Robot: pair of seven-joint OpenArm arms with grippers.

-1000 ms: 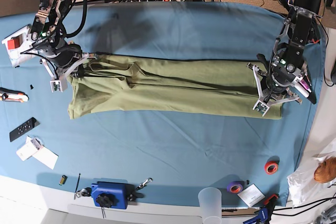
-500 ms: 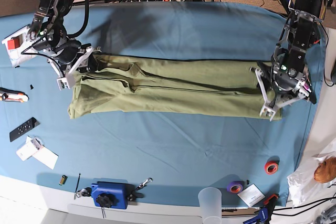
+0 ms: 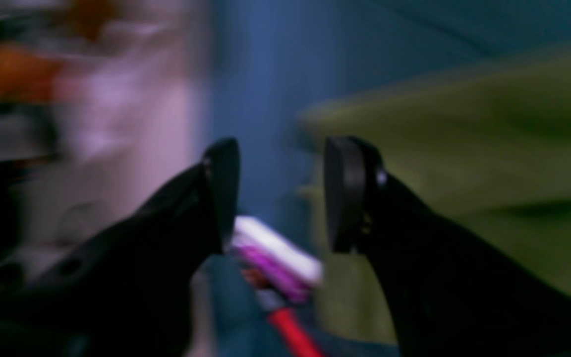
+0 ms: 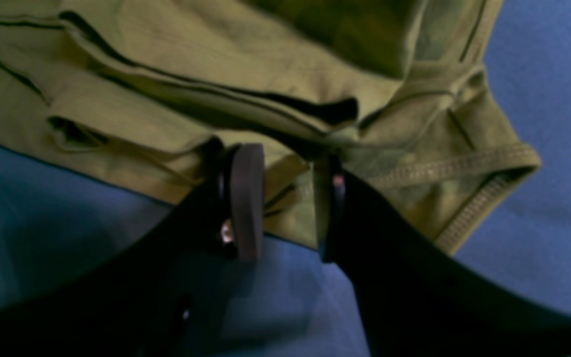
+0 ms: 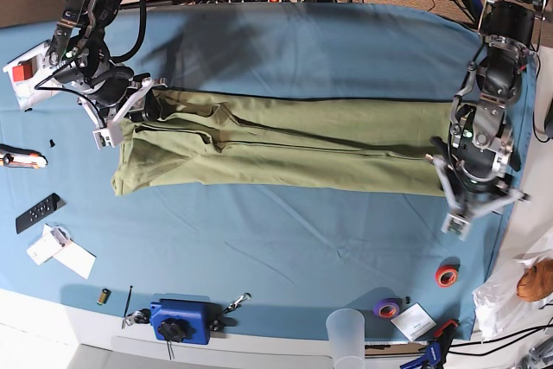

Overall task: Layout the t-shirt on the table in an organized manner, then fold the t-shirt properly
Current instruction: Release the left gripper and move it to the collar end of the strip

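Since the earlier frame, the left gripper (image 5: pixel 471 205) has been drawn off the hem toward 5 o'clock. The t-shirt (image 5: pixel 285 149) lies mid-table (image 5: pixel 285 49), long axis 9-to-3. Left gripper: open, empty, clear of cloth. Right gripper (image 4: pixel 285 198): parted, nothing held, at the 9 o'clock end, upper edge.

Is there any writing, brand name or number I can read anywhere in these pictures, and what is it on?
No text can be read in any view.
The white cards near the table edge: print too small to read.
The card by the purple tape roll: too small.
The black remote: buttons only, too small.
The green t-shirt: no print showing.
The left wrist view is too blurred for any lettering.
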